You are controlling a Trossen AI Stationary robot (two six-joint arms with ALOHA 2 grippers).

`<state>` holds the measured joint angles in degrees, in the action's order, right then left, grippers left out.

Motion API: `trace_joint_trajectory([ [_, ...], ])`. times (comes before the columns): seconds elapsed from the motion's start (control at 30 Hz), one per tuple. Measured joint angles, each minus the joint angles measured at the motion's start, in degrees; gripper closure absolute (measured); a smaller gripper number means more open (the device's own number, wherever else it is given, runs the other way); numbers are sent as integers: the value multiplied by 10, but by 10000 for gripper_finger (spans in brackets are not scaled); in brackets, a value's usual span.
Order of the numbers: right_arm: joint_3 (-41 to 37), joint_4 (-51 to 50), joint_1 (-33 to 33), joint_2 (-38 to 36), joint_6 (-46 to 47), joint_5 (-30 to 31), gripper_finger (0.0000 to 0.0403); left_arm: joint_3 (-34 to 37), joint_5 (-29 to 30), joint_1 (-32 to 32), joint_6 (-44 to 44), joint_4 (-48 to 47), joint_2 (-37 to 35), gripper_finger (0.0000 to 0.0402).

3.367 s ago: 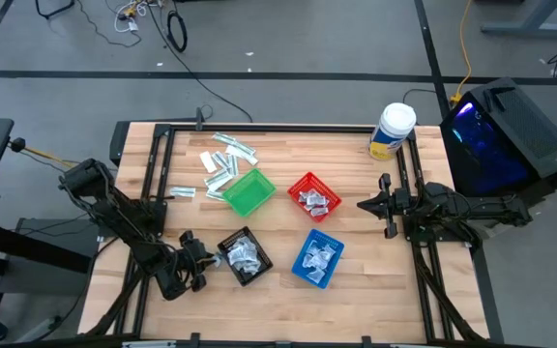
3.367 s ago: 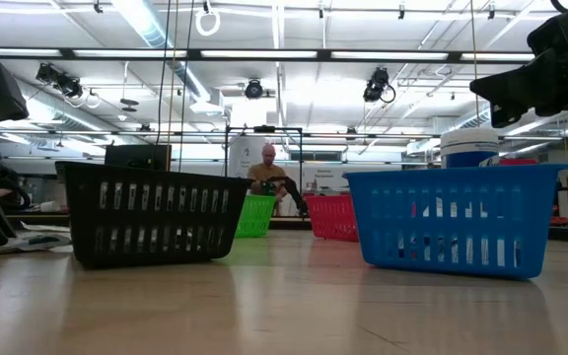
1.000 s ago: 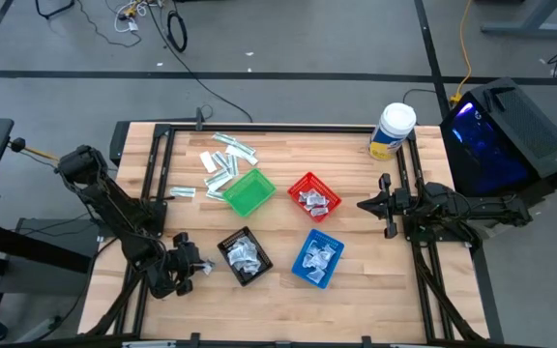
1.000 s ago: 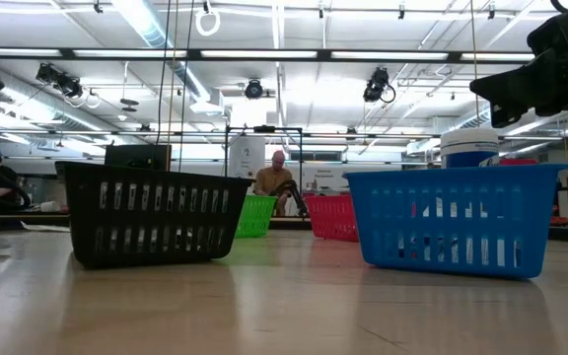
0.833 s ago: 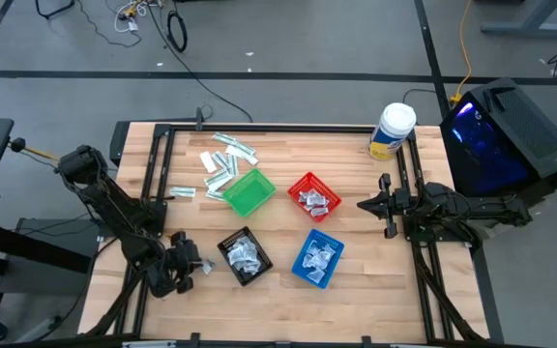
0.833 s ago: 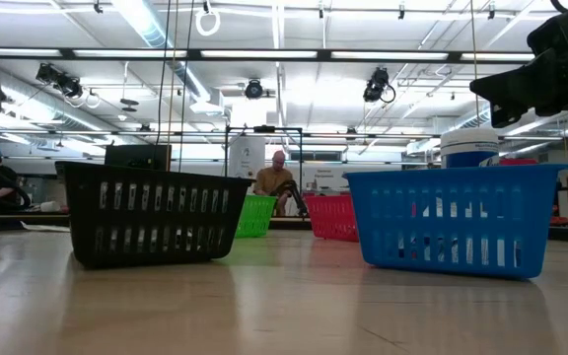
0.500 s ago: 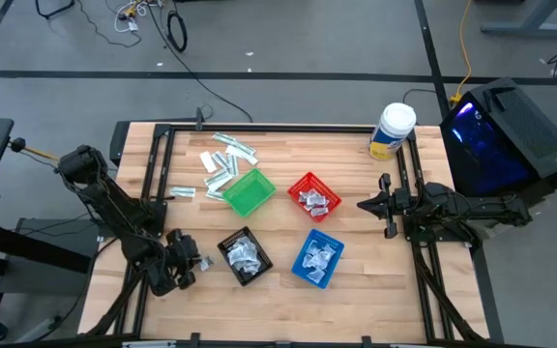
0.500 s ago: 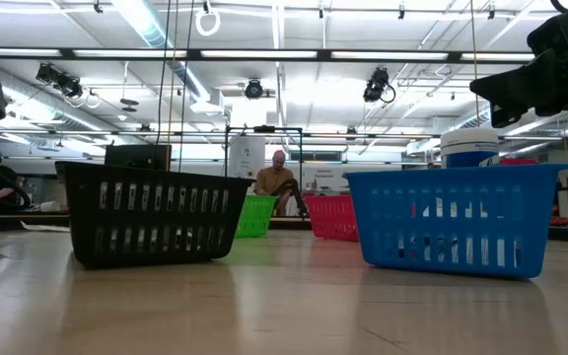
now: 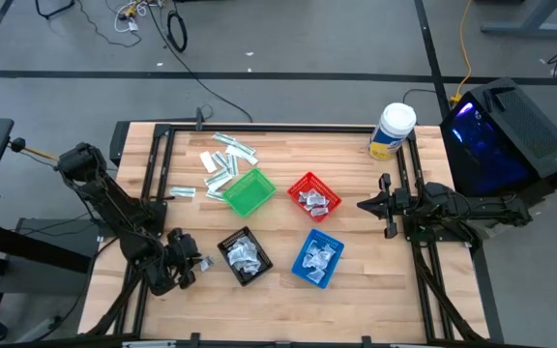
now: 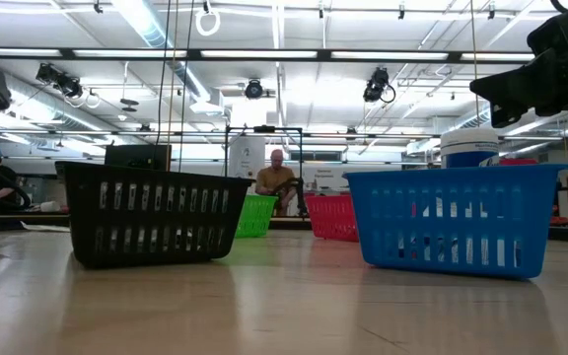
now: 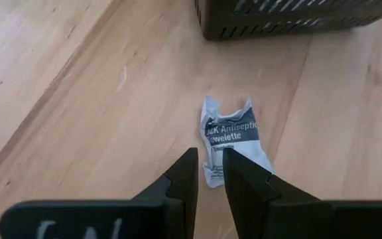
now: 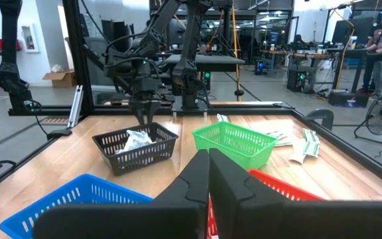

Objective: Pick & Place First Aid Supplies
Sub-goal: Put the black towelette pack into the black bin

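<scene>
Packets (image 9: 222, 162) near the desk's far edge wait, three baskets hold some, left end effector (image 11: 209, 174) part open over one, right end effector (image 12: 209, 174) clenched.

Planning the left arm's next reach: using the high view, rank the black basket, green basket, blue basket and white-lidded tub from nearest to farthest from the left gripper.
1. Black basket, right beside the left gripper.
2. Green basket, table middle.
3. Blue basket, front, right of black.
4. White-lidded tub, far right corner.

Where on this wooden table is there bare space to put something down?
Bare wood lies between the red square basket and the white-lidded tub, and along the near edge below the blue basket. Loose packets crowd the green basket.
</scene>
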<state>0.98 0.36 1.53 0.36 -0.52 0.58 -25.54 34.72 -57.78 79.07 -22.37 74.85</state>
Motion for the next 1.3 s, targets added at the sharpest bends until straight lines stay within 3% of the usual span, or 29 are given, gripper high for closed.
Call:
trace_joint_trajectory([
  [1.3,0,0,0,0,0,0,390,0,16,11,-47,2,10,323],
])
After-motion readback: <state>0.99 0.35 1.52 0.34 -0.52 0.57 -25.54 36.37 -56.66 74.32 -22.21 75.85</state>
